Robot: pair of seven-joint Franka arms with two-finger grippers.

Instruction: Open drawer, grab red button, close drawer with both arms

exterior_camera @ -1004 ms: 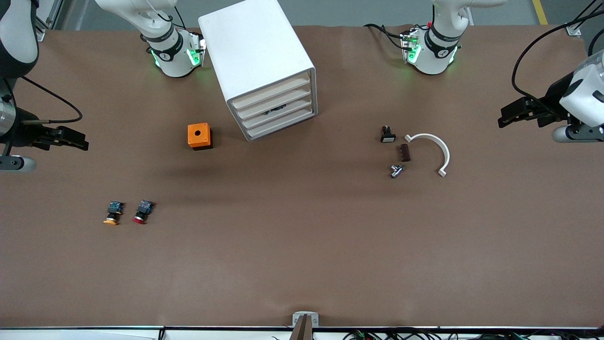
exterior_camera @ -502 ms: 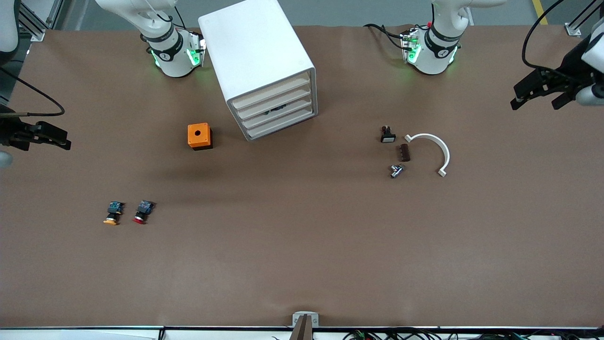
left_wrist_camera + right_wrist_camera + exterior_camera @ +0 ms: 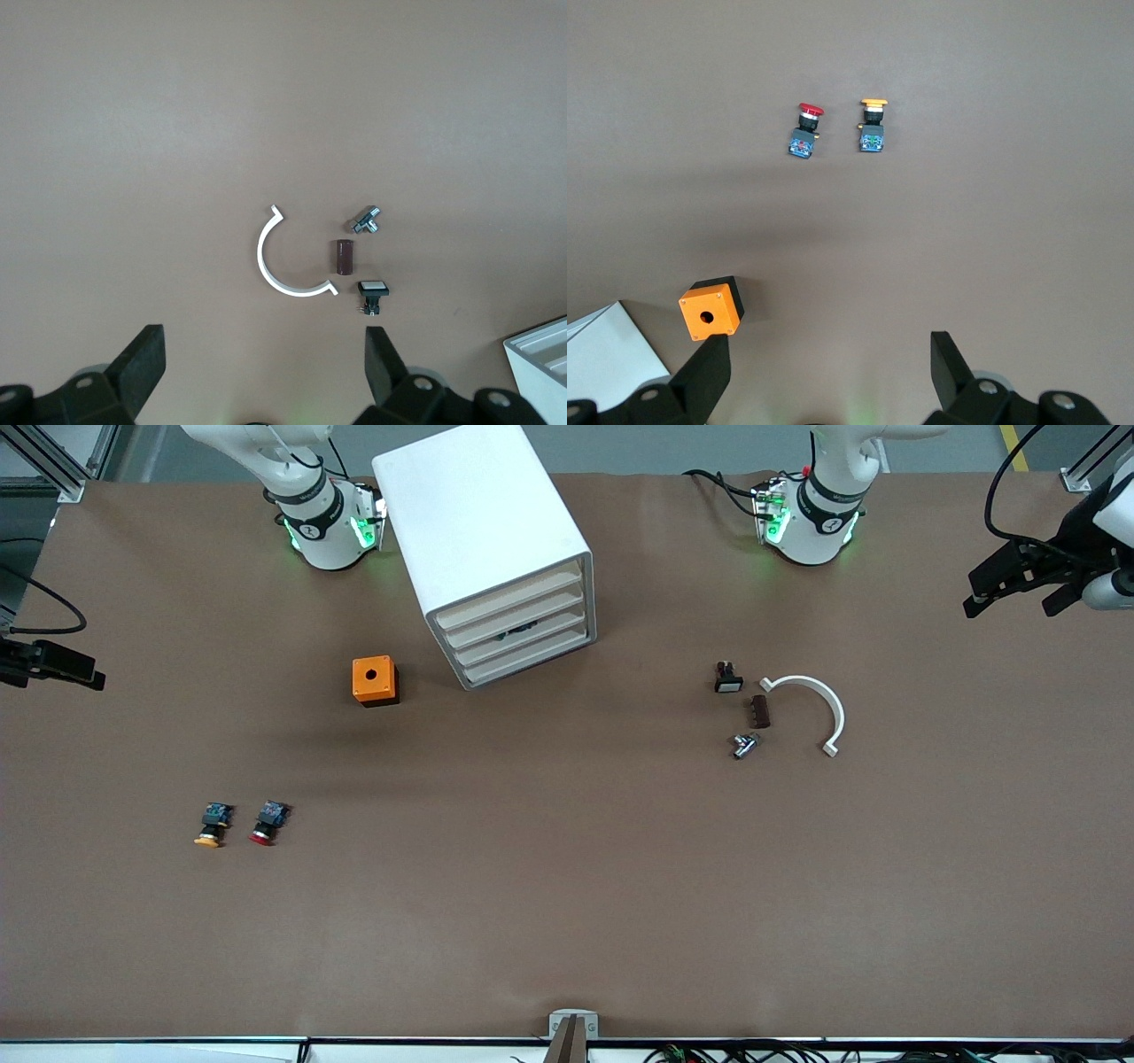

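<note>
The white cabinet (image 3: 483,531) stands between the arms' bases, and all four of its cream-fronted drawers (image 3: 518,631) are shut. The red-capped button (image 3: 266,824) lies on the table toward the right arm's end, beside the orange-yellow one (image 3: 210,825). Both also show in the right wrist view: the red button (image 3: 804,131) and the orange-yellow one (image 3: 873,126). My right gripper (image 3: 89,675) hangs open and empty over the table's edge at the right arm's end; in its own view (image 3: 828,363) the jaws stand wide. My left gripper (image 3: 1010,607) hangs open and empty over the left arm's end, also shown in its own view (image 3: 263,359).
An orange cube with a hole (image 3: 375,680) sits beside the cabinet. Toward the left arm's end lie a white half ring (image 3: 811,708), a brown cylinder (image 3: 760,711), a small metal part (image 3: 744,746) and a black switch (image 3: 727,677).
Both grippers have drawn outward toward their ends of the table. The right one has nearly left the front view. Nothing on the table has moved.
</note>
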